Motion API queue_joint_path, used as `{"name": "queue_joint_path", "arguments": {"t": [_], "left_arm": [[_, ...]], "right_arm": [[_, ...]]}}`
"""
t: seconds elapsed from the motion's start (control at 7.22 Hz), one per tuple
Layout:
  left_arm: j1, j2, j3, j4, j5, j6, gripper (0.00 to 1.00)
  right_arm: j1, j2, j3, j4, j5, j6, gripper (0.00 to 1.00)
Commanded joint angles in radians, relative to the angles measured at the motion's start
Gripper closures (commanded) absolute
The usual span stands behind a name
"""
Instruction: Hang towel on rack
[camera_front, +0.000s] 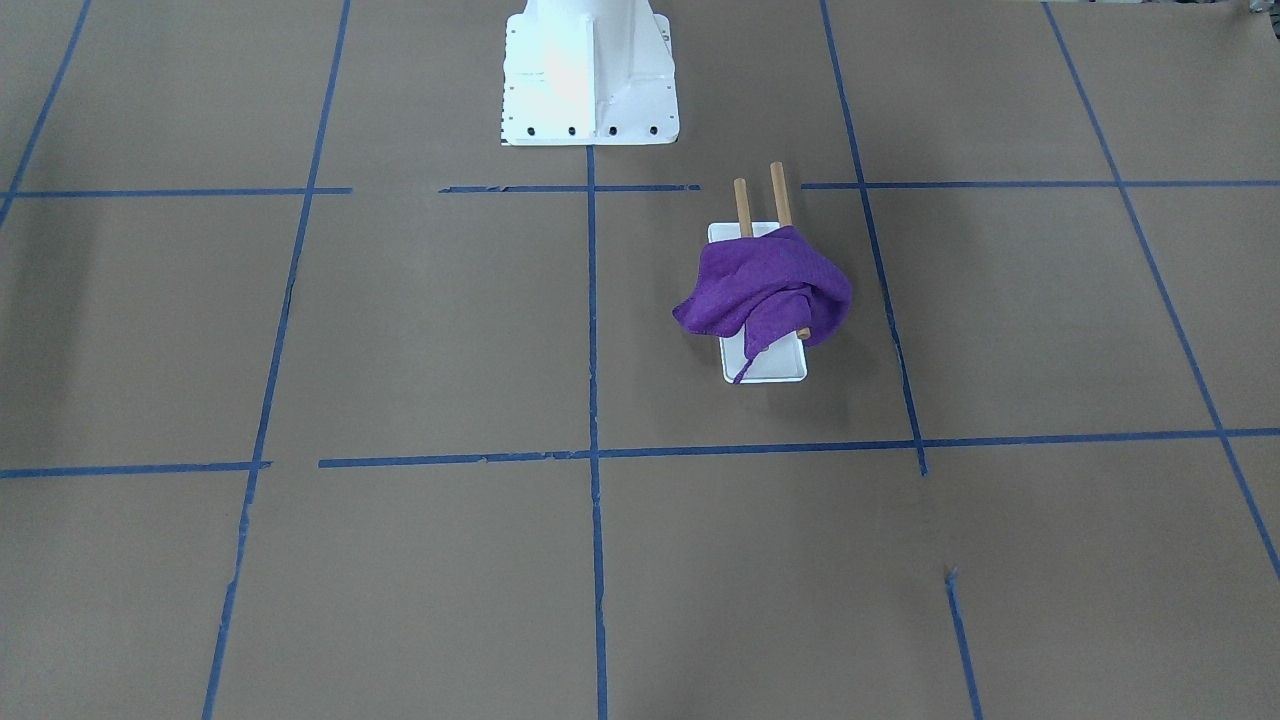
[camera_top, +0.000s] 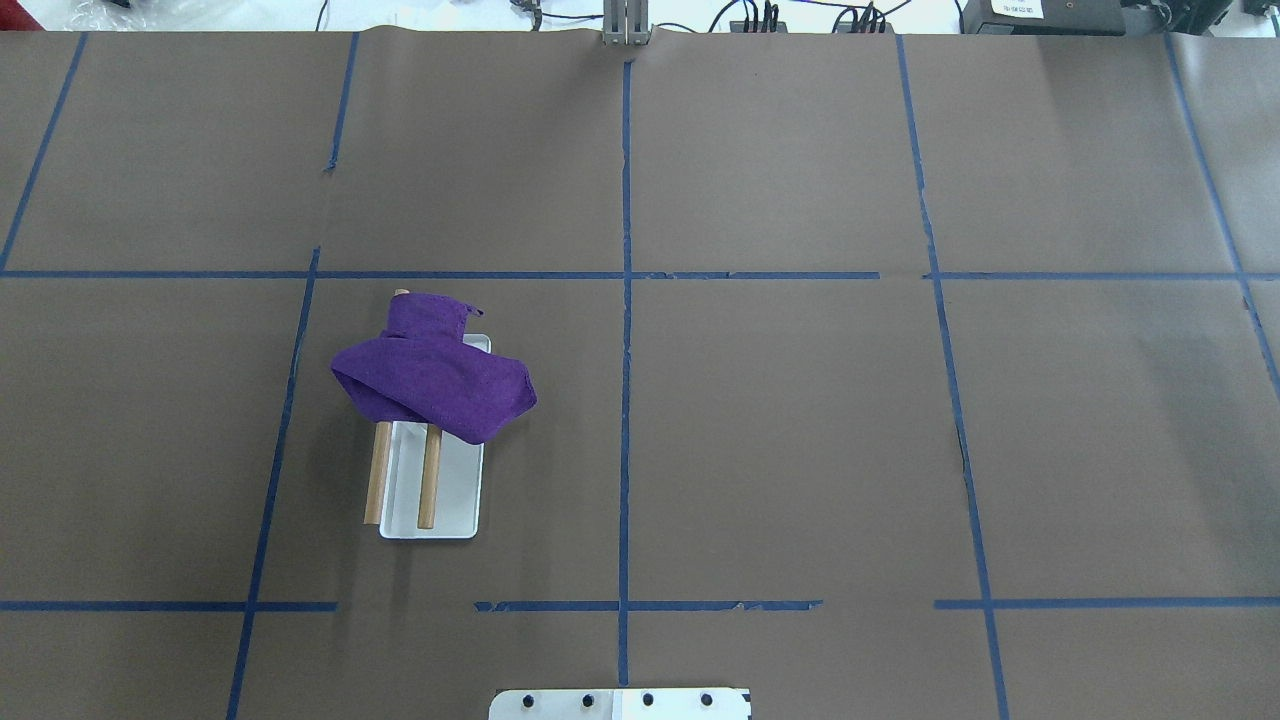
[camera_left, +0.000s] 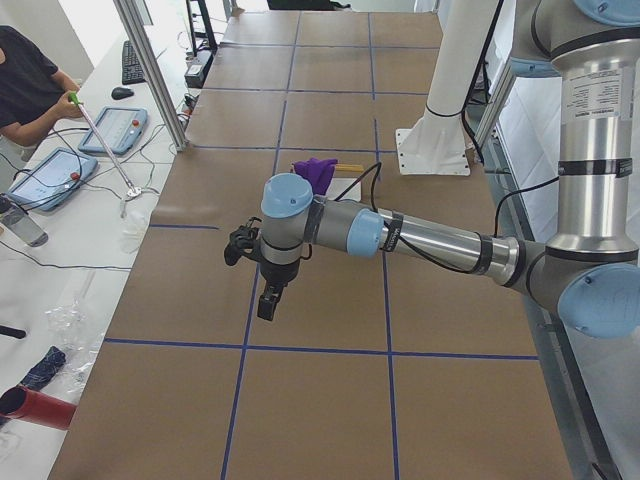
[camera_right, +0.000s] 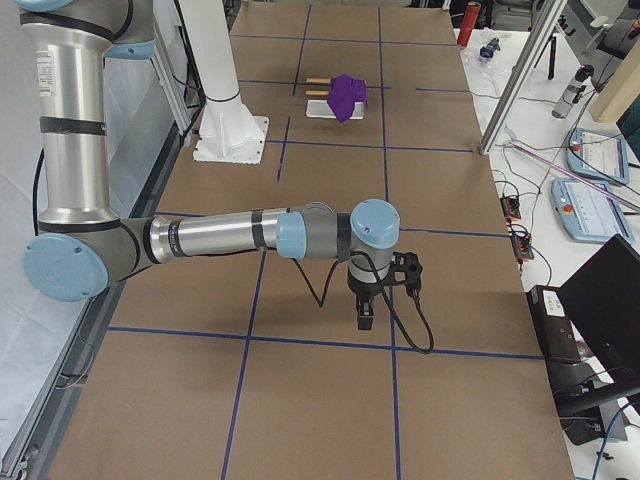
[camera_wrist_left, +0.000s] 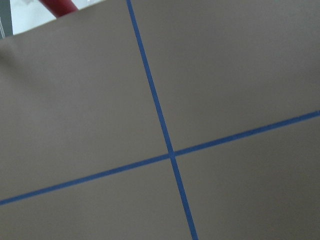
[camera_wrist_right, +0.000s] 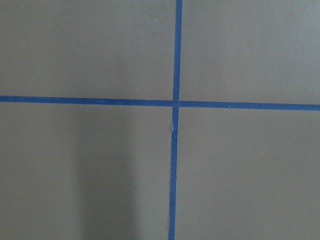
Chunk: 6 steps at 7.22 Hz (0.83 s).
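Observation:
The purple towel (camera_front: 770, 285) lies bunched over the far half of the rack's two wooden rods (camera_top: 430, 485); a fold hangs off one side. The rack's white base (camera_top: 455, 500) stands on the robot's left half of the table. A thin thread hangs onto the base (camera_front: 745, 370). Towel (camera_right: 347, 95) and rack also show far off in the side views. My left gripper (camera_left: 268, 300) hovers over the table's left end, far from the rack, and shows only in the exterior left view. My right gripper (camera_right: 365, 315) hovers over the right end. I cannot tell whether either is open or shut.
The white bolted pedestal (camera_front: 590, 80) stands at the robot's edge. Blue tape lines (camera_top: 626, 300) cross the brown paper. An operator (camera_left: 25, 80) sits beyond the far side with tablets. A red cylinder (camera_left: 40, 408) lies off the table. Both wrist views show paper and tape, the left one also the red cylinder.

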<state>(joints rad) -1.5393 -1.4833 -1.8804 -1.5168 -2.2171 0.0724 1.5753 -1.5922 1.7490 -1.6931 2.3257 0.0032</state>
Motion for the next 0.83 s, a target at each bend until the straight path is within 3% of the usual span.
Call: {"name": "queue_joint_path", "arguments": {"t": [0.0, 0.14, 0.69], "left_arm": [[0.001, 0.029, 0.024, 0.059, -0.092, 0.001, 0.0], [0.004, 0.038, 0.068, 0.05, -0.175, 0.003, 0.0], [0.005, 0.022, 0.075, -0.017, -0.129, 0.007, 0.0]], "right_arm": [[0.002, -0.018, 0.02, -0.004, 0.001, -0.008, 0.0], [0.002, -0.02, 0.026, -0.004, 0.0, -0.006, 0.0], [0.0, -0.022, 0.026, -0.002, 0.001, -0.006, 0.0]]}}
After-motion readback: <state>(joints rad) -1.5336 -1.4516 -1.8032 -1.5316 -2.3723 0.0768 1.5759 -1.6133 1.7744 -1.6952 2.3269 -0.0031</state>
